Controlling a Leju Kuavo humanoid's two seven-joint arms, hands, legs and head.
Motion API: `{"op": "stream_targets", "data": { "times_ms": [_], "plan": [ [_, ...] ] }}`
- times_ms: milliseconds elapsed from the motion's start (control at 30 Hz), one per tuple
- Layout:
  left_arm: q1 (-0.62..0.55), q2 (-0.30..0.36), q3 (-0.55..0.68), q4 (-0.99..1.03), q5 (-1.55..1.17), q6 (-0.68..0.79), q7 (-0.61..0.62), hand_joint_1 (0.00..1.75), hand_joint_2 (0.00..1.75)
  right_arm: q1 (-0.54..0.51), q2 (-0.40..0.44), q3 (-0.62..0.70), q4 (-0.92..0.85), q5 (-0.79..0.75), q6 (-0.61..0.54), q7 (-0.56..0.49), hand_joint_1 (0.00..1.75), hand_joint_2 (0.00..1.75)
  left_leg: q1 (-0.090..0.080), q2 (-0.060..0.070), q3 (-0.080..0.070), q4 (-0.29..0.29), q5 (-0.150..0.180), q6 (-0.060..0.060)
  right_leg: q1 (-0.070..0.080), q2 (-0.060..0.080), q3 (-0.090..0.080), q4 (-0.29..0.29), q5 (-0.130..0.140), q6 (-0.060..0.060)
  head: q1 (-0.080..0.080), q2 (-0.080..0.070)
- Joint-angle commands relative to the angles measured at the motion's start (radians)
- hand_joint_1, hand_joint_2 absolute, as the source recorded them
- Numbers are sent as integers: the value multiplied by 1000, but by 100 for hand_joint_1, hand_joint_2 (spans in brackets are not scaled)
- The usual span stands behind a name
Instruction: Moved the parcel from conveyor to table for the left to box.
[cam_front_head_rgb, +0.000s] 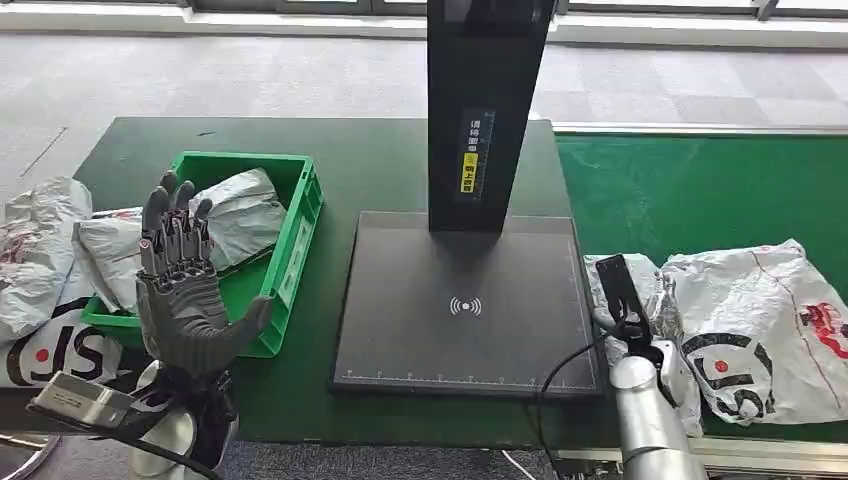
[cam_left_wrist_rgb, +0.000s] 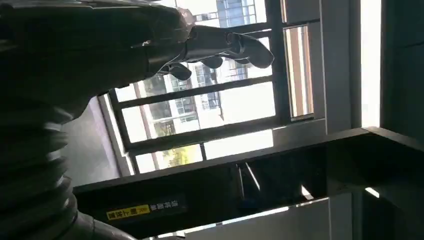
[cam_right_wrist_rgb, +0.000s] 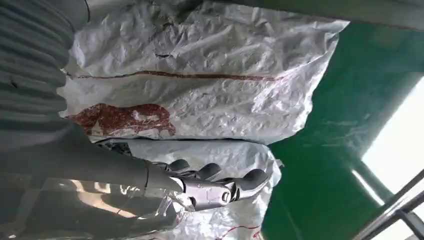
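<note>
Head view: left hand (cam_front_head_rgb: 185, 300) raised upright, palm forward, fingers spread, holding nothing, just in front of green bin (cam_front_head_rgb: 290, 240) with a white parcel inside. Right hand (cam_front_head_rgb: 625, 300) low at conveyor (cam_front_head_rgb: 700, 190) edge, pressed against small white parcel (cam_front_head_rgb: 655, 290), larger bag (cam_front_head_rgb: 770, 330) just beyond. Black scanner plate (cam_front_head_rgb: 465, 310) between both hands.

Left wrist view: fingers (cam_left_wrist_rgb: 250, 50) extended against windows, empty.

Right wrist view: fingers (cam_right_wrist_rgb: 220, 185) extended over small parcel (cam_right_wrist_rgb: 240, 155), crinkled plastic under palm; firm grasp or mere touch, cannot tell. Larger bag (cam_right_wrist_rgb: 200, 75) beside hand.
</note>
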Motion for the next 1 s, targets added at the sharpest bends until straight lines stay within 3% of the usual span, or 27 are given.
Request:
{"op": "stream_targets", "data": {
  "times_ms": [33, 600, 1000],
  "plan": [
    [-10, 8, 28, 29, -4, -3, 5, 0, 175, -55, -19, -28, 94, 24, -22, 45, 0, 175, 0, 1, 2, -1, 0, 0, 0, 1, 2, -1, 0, 0, 0, 0],
    [-8, 22, 26, 46, -18, 31, 4, 0, 175, -100, -21, -35, 210, 28, 31, 42, 0, 175, 0, 1, 4, -2, 0, 0, 1, 1, 4, -3, 0, -1, 0, 0],
    [-11, 39, 8, 68, -15, 45, 4, 0, 175, -105, -48, -18, 306, 54, 118, 115, 0, 175, 1, 0, 6, -3, 1, 0, 1, 0, 5, -3, 1, -1, 0, 0]
  ]
}}
